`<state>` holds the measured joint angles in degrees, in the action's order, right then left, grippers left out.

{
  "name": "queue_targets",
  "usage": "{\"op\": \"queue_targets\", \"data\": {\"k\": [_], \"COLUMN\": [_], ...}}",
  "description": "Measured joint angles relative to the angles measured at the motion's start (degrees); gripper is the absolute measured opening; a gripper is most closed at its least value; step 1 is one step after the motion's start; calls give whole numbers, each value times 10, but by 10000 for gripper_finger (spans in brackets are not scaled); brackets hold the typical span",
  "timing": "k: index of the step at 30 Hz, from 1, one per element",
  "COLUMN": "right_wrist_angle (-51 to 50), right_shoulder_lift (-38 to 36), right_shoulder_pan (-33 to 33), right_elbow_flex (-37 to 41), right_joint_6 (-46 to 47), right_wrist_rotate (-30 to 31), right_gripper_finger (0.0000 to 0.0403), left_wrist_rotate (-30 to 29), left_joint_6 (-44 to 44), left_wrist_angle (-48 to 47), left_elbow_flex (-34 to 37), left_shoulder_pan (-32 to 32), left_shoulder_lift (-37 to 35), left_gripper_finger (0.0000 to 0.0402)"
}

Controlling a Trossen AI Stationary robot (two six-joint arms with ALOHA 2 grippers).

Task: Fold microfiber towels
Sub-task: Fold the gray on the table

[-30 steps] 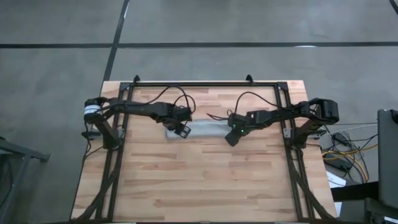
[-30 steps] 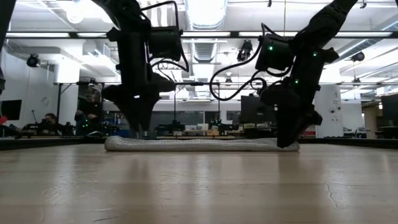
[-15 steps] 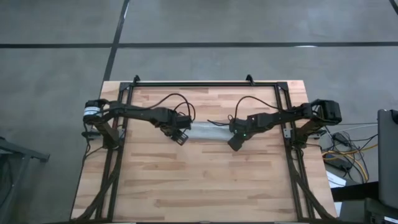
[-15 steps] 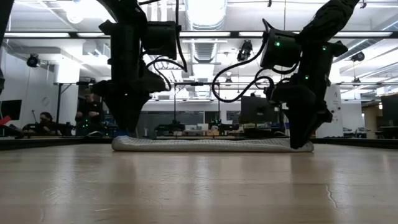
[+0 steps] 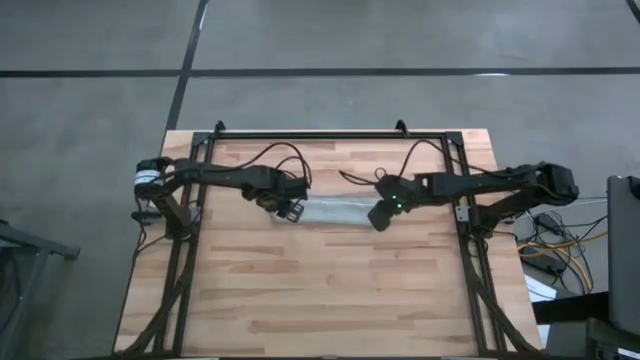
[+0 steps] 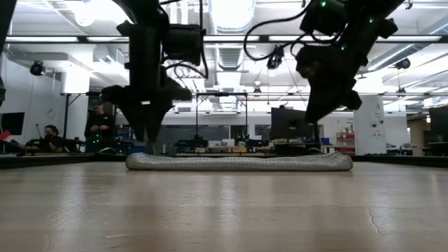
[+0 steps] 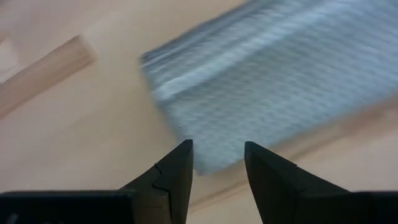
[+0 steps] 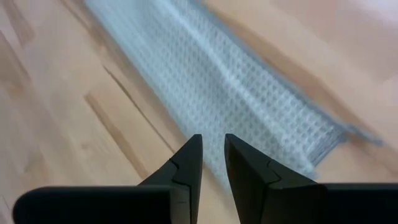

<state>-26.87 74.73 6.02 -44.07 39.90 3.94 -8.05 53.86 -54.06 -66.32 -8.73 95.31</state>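
Note:
The light grey-blue microfiber towel (image 5: 332, 211) lies on the wooden table (image 5: 320, 290) as a long, narrow folded strip running left to right, flat along its whole length in the low view (image 6: 238, 163). Its white tag does not show. My left gripper (image 7: 217, 146) is open and hovers just above the strip's left end (image 6: 140, 162). My right gripper (image 8: 212, 140) is narrowly open and hangs well above the strip's right end (image 6: 343, 162). The towel also shows under each gripper in the wrist views (image 7: 273, 81) (image 8: 249, 112).
A black metal frame (image 5: 330, 135) runs along the table's far edge and down both sides, carrying the arm bases. Bare wood lies in front of the towel toward the near edge (image 5: 320, 300). People sit at desks in the room behind the table (image 6: 52, 136).
Both grippers stood down at the towel's two ends. My right gripper went toward the table's right edge, drawing the strip's right end out longer, then rose clear of it. My left gripper has risen a little off the left end. The strip lies flat.

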Motion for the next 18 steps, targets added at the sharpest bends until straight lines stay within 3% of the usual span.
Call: {"op": "queue_targets", "data": {"k": [4,18], "right_wrist_angle": [0,2], "right_shoulder_lift": [-23,-25], "right_shoulder_pan": [0,0], "right_elbow_flex": [0,0], "right_joint_6": [0,-5], "right_wrist_rotate": [21,21], "right_gripper_finger": [68,68], "left_wrist_rotate": [0,18], "left_joint_6": [37,42], "left_wrist_angle": [-29,-39], "left_elbow_flex": [0,4], "left_shoulder_pan": [-19,-29], "left_shoulder_lift": [0,0], "left_gripper_finger": [149,149]}}
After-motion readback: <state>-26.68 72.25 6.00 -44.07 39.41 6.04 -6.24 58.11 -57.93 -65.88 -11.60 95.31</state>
